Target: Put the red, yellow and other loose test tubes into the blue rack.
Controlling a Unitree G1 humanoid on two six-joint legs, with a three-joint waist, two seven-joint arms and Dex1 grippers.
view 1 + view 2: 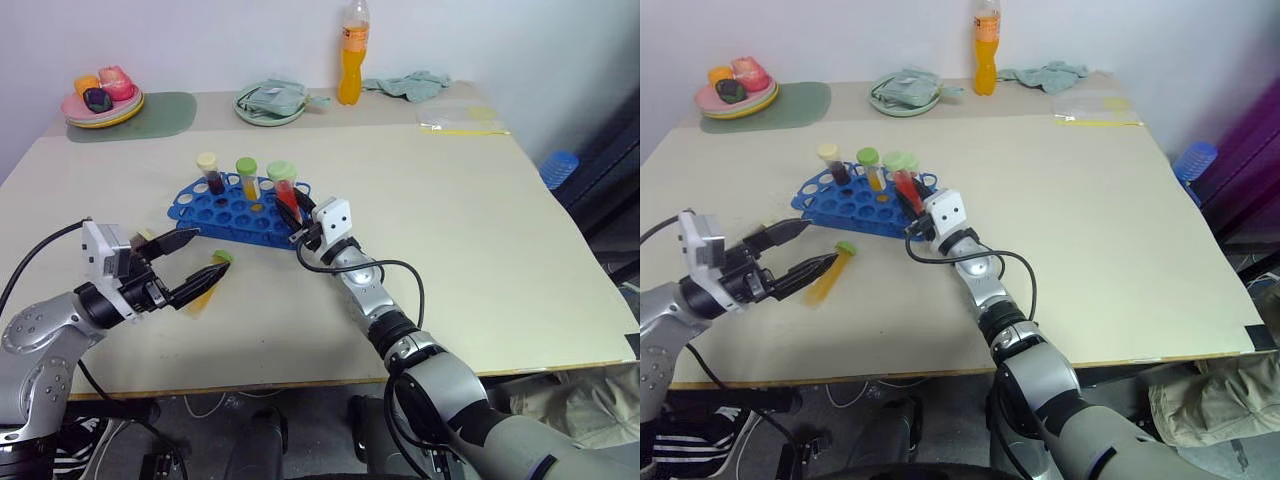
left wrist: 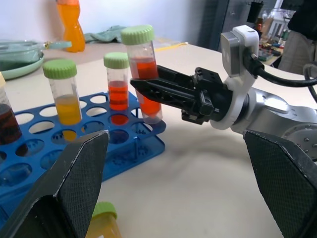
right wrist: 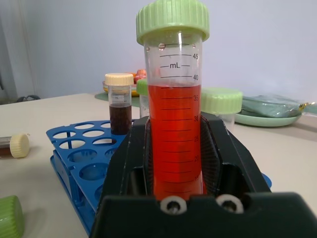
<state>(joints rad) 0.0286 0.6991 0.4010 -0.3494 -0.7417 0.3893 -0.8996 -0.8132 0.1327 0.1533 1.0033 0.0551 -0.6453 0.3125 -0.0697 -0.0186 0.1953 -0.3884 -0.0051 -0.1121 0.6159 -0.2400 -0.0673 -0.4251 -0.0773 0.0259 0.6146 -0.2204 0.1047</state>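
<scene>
From the head cameras: the blue rack (image 1: 235, 208) sits toward the left of the counter (image 1: 480, 260), with a maroon tube (image 1: 211, 172) and an orange tube (image 1: 247, 178) standing upright in its far rows. The right gripper (image 1: 297, 222) has its fingers clamped on a red tube with a green cap (image 1: 285, 188), right at the rack's near right corner. I can't tell if the tube's bottom is in a hole yet. The left gripper (image 1: 205, 256) hovers to the rack's near left, fingers spread wide and gripping nothing, just above a yellow tube (image 1: 210, 281) lying flat on the counter.

Back of the counter there's an orange drink bottle (image 1: 352, 58), a green plate (image 1: 268, 103) and a plate of toy food (image 1: 103, 98).

Left wrist view: the wide-open fingers (image 2: 74, 183) frame the scene. The red tube stands upright at the rack's corner, pinched by the other arm's black fingers, and a second red tube (image 2: 118, 82) stands in the rack beside the orange one.

Right wrist view: red tube held dead centre between the pads, rack right behind it, and a cream-capped tube (image 3: 15, 146) lying on the counter beside the rack.
</scene>
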